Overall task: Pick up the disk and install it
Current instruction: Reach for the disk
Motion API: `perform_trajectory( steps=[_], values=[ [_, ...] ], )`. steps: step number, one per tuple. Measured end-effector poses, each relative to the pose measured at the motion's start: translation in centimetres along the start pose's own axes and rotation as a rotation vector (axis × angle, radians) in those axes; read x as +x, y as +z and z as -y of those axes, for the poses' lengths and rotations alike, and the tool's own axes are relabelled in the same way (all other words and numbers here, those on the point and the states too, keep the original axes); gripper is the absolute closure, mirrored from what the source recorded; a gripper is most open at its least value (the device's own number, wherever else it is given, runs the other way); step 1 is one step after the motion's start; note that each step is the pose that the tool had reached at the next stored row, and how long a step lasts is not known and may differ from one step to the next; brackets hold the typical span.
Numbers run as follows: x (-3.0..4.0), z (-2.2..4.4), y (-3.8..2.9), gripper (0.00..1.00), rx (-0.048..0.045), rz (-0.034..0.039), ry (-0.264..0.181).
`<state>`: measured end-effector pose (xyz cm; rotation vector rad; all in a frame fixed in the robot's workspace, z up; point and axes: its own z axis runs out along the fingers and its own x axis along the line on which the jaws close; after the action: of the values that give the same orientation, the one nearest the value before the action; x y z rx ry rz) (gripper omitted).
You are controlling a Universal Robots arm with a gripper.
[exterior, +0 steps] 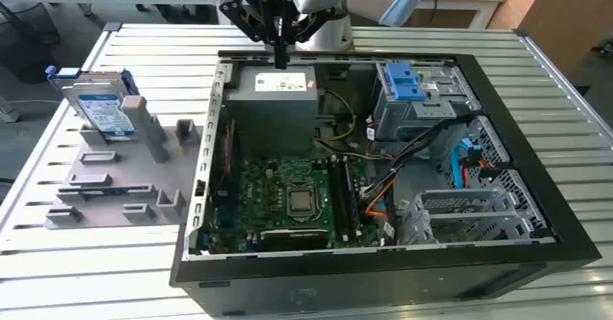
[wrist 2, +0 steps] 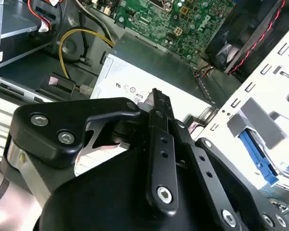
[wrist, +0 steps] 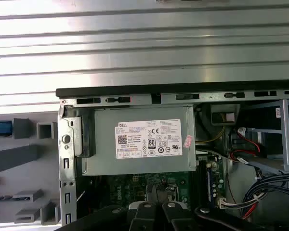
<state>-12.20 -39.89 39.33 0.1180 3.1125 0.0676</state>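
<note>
The disk (exterior: 100, 108), a silver hard drive with a white-and-blue label and a blue frame, stands on edge in a grey holder (exterior: 115, 169) on the exterior view's left, outside the computer case. My gripper (exterior: 280, 60) hangs over the far rim of the case, above the grey power supply (exterior: 273, 97), well away from the disk. Its two black fingers (wrist 2: 156, 108) are pressed together with nothing between them. In the first wrist view the gripper (wrist: 156, 207) points at the motherboard edge just past the power supply (wrist: 144, 139).
The open black computer case (exterior: 536, 212) takes up the middle of the slatted metal table (exterior: 163, 54). Inside are a green motherboard (exterior: 287, 191), loose cables (exterior: 421, 148) and a metal drive cage with a fixed blue latch (exterior: 407, 83) on the exterior view's right.
</note>
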Motion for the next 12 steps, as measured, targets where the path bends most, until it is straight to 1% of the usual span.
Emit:
perform_trajectory(
  steps=[12],
  values=[
    [0.18, 0.01, 0.00, 0.89, 0.0000, 0.0000, 0.000]
  ],
)
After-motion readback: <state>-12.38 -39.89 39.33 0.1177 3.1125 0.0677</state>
